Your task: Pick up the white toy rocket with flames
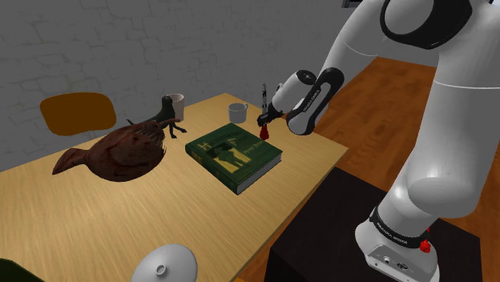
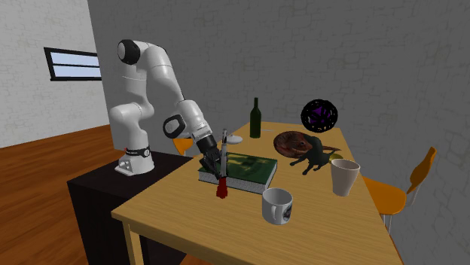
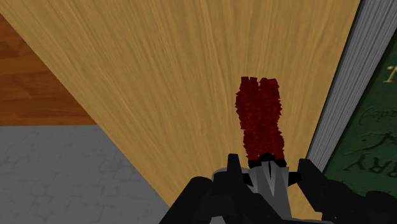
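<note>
My gripper [image 3: 267,167] is pinching the toy rocket [image 3: 259,121] by its grey-white body, fingers clamped on both sides, red flames pointing down at the wooden table [image 3: 159,76]. The rocket hangs roughly upright just beside the green hardcover book [image 1: 234,155], on the corner nearest my stand [image 1: 336,232]. I can't tell if the flames touch the tabletop. Past the book is a white mug [image 1: 236,111], then a brown fish figure [image 1: 120,151] and a second cup [image 1: 175,104]. A dark bottle [image 2: 255,119] stands well apart.

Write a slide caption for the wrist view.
Gripper shut on the toy rocket, red flames pointing down at the wooden table beside a green book.
</note>
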`<state>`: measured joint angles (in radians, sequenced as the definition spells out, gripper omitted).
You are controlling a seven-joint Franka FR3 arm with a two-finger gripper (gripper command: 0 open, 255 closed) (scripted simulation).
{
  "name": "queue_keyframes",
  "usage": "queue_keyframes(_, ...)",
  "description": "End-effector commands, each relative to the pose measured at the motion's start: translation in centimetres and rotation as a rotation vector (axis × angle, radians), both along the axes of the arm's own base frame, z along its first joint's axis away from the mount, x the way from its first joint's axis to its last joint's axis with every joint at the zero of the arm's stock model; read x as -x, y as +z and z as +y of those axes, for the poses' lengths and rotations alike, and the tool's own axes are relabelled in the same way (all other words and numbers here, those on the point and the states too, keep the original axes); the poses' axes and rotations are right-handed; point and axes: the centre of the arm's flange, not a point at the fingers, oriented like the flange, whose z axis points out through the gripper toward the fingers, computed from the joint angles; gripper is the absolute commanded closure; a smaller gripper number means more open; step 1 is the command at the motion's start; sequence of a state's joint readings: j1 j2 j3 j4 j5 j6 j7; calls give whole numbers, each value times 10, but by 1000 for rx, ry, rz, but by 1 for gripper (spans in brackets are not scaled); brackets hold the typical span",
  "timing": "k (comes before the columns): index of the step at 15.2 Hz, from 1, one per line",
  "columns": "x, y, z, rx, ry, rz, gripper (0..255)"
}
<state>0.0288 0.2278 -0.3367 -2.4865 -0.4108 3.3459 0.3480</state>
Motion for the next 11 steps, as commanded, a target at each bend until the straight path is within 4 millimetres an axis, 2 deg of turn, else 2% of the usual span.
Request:
queue_keyframes(1, 0, 0, 1, 0, 1, 1, 255)
queue_keyframes(3, 0, -1, 0, 0, 1, 1, 255)
queue_keyframes(11, 0, 41, 0, 0, 1, 1, 255)
